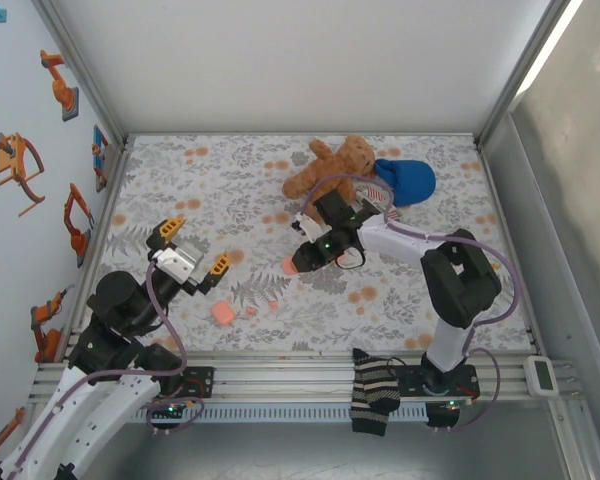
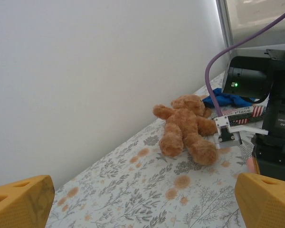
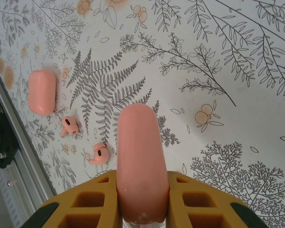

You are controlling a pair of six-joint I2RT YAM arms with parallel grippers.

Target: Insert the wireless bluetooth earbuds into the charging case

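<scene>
The right tool (image 3: 142, 192) is clenched on a pink charging case (image 3: 138, 147), gripped edge-on and held above the bench (image 3: 237, 71). Ahead of the tool and off to its left, two earbuds (image 3: 70, 126) lie loose on the bench, close to each other. Just past them rests a second case (image 3: 42, 91). The left tool (image 1: 195, 248) hangs released and empty, raised, well apart from the earbuds. The step in hand looks like presenting the case. No open lid shows, so the next move calls for opening it, then a fine pinch on one earbud.
</scene>
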